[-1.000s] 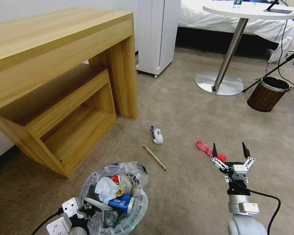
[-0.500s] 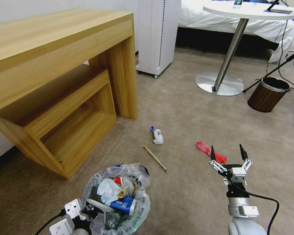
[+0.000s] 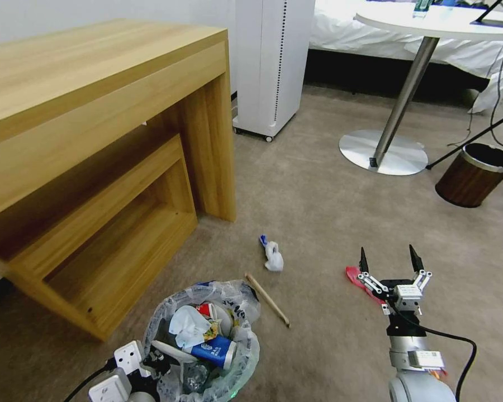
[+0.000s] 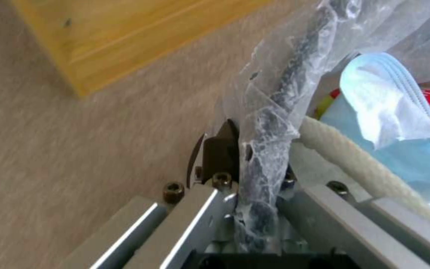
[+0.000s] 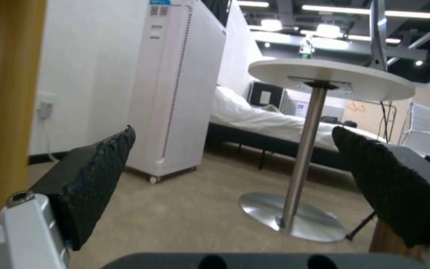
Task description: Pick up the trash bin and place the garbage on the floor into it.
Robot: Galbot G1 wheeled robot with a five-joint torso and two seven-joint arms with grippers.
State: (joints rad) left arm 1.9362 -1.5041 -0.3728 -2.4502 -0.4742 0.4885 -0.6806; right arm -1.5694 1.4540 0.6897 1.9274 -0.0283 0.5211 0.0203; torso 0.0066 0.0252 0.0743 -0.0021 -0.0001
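Left pincer point(image 3: 151, 363) clamped on the rim of the litter-filled trash bin point(image 3: 237, 357), right pincer point(image 3: 389, 259) spread wide above the red wrapper point(image 3: 353, 274) on the floor point(image 3: 318, 206), wooden stick point(image 3: 267, 291) and tissue wad point(image 3: 273, 258) lying between.

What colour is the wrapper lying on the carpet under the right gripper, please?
Red; the wrapper shows best in the head view, below the open right gripper.

A stick point(image 3: 267, 291) lies on the floor just right of the bin point(image 3: 237, 365), a tissue wad point(image 3: 273, 258) beyond it, a wrapper point(image 3: 354, 276) farther right.
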